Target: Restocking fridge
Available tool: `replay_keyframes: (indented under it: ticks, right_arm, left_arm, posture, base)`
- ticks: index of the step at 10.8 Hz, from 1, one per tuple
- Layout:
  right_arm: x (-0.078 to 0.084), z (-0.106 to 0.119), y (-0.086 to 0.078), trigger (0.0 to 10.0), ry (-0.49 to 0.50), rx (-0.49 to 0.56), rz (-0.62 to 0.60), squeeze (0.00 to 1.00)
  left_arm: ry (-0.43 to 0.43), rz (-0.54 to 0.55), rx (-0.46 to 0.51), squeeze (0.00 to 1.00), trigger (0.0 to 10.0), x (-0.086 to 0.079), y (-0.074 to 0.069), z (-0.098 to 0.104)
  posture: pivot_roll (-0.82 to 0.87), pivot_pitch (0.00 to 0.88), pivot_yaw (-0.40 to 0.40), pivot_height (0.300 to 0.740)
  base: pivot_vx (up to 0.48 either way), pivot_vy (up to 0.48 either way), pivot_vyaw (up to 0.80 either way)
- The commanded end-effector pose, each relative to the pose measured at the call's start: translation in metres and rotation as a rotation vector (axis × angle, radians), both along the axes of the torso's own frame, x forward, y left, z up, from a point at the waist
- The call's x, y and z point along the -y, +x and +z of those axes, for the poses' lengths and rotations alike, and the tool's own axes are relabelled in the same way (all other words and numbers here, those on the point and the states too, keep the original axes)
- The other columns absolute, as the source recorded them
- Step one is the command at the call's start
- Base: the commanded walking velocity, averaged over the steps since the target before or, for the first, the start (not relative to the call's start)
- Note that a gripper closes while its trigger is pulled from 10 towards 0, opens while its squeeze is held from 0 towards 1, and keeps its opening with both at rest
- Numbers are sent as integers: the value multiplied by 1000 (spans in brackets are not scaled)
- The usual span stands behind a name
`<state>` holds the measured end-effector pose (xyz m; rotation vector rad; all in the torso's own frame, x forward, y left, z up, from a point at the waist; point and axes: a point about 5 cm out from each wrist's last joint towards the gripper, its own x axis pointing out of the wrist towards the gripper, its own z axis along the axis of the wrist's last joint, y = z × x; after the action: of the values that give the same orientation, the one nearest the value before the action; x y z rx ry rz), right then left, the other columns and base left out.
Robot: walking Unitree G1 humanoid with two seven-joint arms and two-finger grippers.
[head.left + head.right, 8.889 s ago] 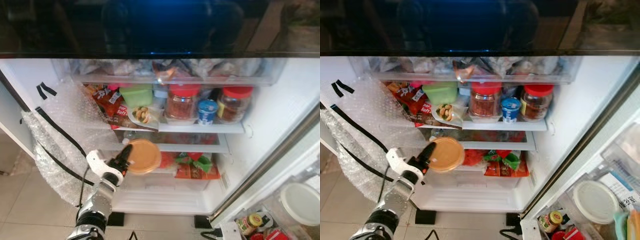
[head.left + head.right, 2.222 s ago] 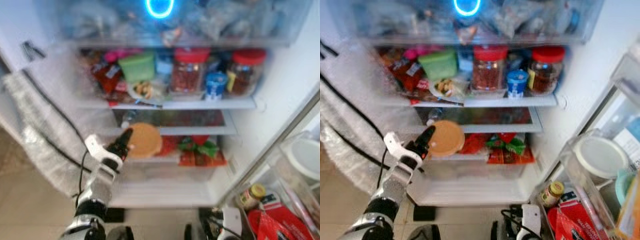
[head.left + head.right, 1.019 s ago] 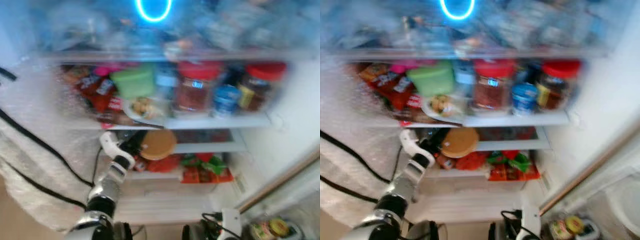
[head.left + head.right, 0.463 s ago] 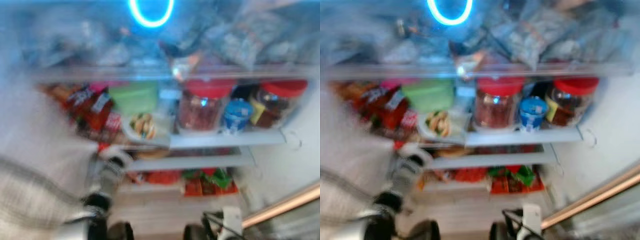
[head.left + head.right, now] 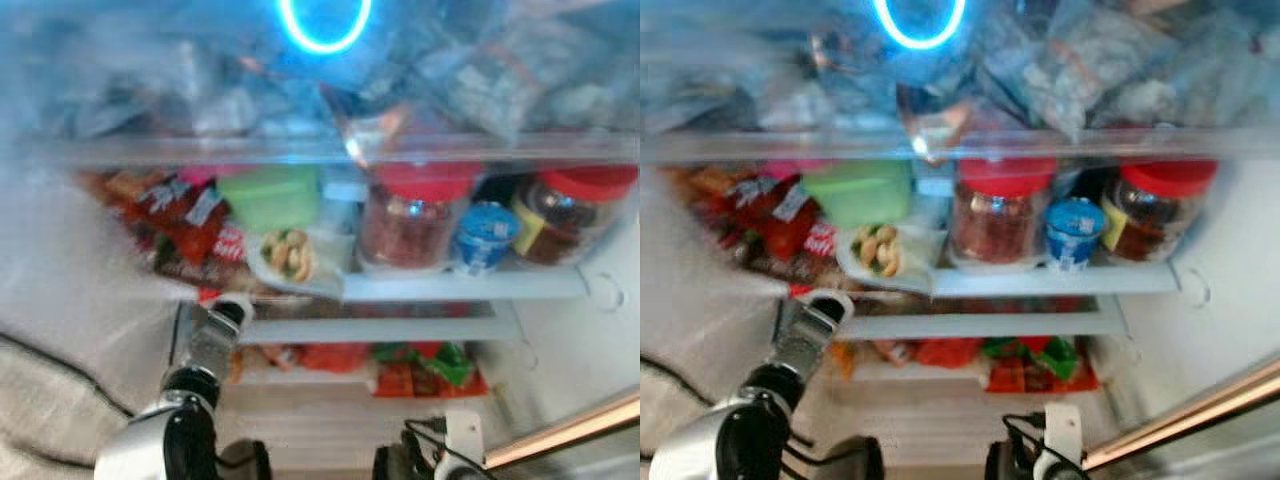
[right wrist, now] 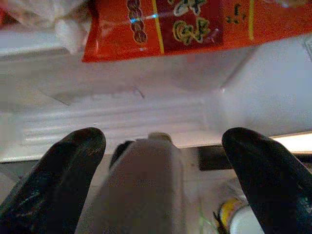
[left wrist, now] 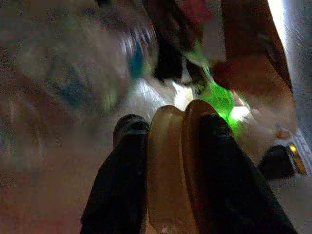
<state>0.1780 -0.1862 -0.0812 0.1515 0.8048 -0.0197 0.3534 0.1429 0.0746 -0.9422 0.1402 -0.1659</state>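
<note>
Two hands: left hand [image 7: 168, 141] clamped on tan lid [image 7: 173, 165], reaching under shelf edge [image 5: 400, 327] into crowded gap; right hand [image 6: 165, 156] spread wide, empty.

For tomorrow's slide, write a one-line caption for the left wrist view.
Left tool gripping a tan lidded container edge-on between its black fingers, inside the dim fridge.

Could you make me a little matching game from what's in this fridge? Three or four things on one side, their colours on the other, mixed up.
Things:
1. box at the back of the upper shelf
2. lid of the middle jar
3. small tub between the jars
4. ring light up top

Colours:
A. red
B. glowing blue
C. light green
D. blue and white

Pairs: 1-C, 2-A, 3-D, 4-B
</note>
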Motion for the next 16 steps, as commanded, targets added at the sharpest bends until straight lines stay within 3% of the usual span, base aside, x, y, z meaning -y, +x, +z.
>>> replay_keyframes:
  ticks: [1, 2, 3, 4, 5, 15, 16]
  right_arm:
    - [0, -3, -5, 10000, 2, -21, -2, 0]
    - [0, -3, -5, 10000, 2, -21, 3, 0]
    - [-3, -2, -4, 10000, 5, -18, 6, 0]
    - [-3, -2, -3, 10000, 5, -16, 7, 0]
    - [-4, -2, -3, 10000, 8, -15, 6, 0]
    - [1, -4, -8, 10000, 13, -23, 3, 0]
    - [0, -4, -8, 10000, 15, -25, 3, 0]
  left_arm:
    - [-4, -21, -12, 0, 10000, 7, -1, -3]
    - [10, -23, -16, 0, 10000, 7, -2, -4]
    - [11, -33, -20, 482, 10000, 7, -2, -5]
    - [7, -35, -23, 463, 10000, 7, -2, -6]
    - [19, -47, -24, 1000, 10000, 8, -3, -7]
    - [41, -66, 25, 1000, 10000, 6, -10, -11]
    - [60, -85, 49, 0, 10000, 5, -15, -12]
  posture:
    - [-153, 57, -8, 640]
    - [-154, 57, -7, 640]
    - [-152, 56, -5, 640]
    - [-152, 56, -5, 640]
    - [-153, 56, -3, 640]
    - [-144, 65, 0, 640]
    - [-143, 64, 2, 640]
  base:
    - [0, 0, 0]
    - [0, 0, 0]
    - [0, 0, 0]
    - [0, 0, 0]
    - [0, 0, 0]
    - [0, 0, 0]
    - [0, 0, 0]
